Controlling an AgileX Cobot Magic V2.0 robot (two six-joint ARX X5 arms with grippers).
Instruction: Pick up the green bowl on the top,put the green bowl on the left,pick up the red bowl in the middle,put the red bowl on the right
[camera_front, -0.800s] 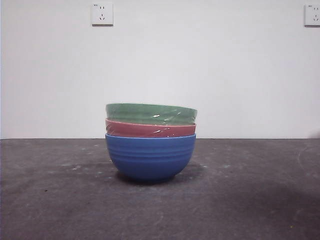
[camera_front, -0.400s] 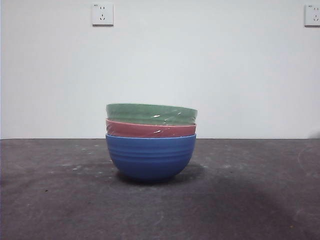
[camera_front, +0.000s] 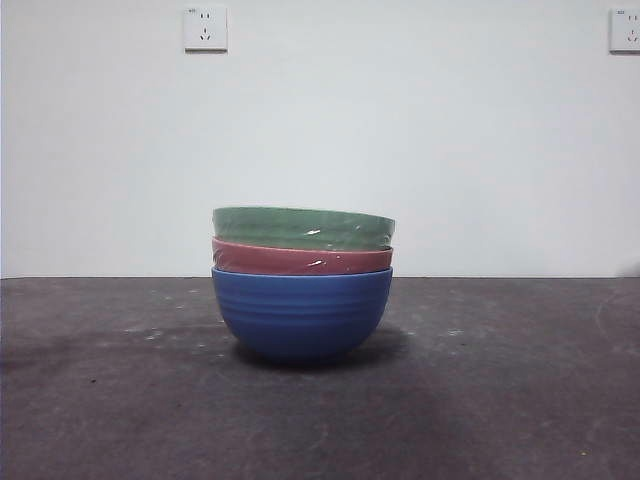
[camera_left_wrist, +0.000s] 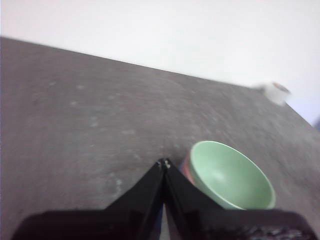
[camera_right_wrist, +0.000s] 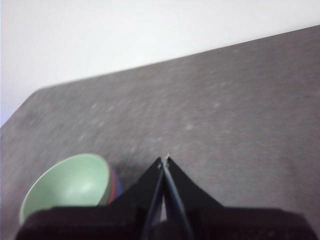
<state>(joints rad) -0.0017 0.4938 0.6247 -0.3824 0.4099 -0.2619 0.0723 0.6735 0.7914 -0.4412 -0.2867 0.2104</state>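
Three bowls stand stacked at the table's middle in the front view: the green bowl on top, the red bowl under it, a blue ribbed bowl at the bottom. In the left wrist view the green bowl lies beside my left gripper, which is shut with nothing in it, and a sliver of red rim shows. My right gripper is also shut and holds nothing, with the green bowl off to its side. Neither gripper appears in the front view.
The dark grey table stretches to both sides of the stack. A white wall with two sockets stands behind. A small white round object lies near the table's far edge in the left wrist view.
The bowls have not moved. A soft shadow on the table in front of the stack has shifted slightly.
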